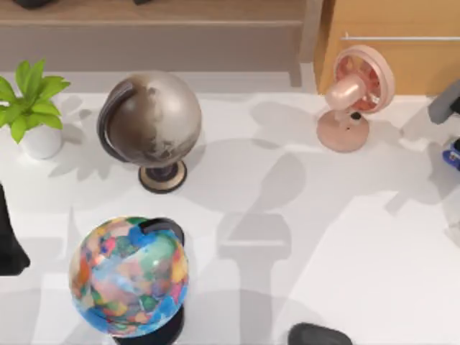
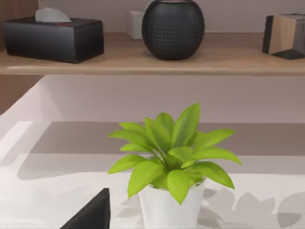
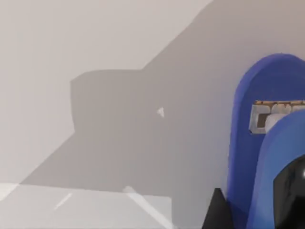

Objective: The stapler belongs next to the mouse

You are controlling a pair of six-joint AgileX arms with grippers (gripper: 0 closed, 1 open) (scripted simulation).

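The blue stapler (image 1: pixel 453 155) lies at the table's far right edge, partly cut off by the top view. It looms large and close in the right wrist view (image 3: pixel 257 143), with its staple slot showing and a black end low down. A dark part of my right gripper (image 3: pixel 217 212) sits just beside it. My grey right arm (image 1: pixel 447 102) comes in from the right edge, above the stapler. The dark mouse (image 1: pixel 320 335) rests at the table's front edge, right of centre, well away from the stapler. My left gripper (image 1: pixel 8 241) is parked at the left edge.
A brown globe (image 1: pixel 151 118) stands at the back left and a colourful globe (image 1: pixel 129 277) at the front left. A potted plant (image 1: pixel 32 108) is in the far left corner, and a pink fan (image 1: pixel 353 93) at the back right. A shelf (image 2: pixel 152 62) runs behind.
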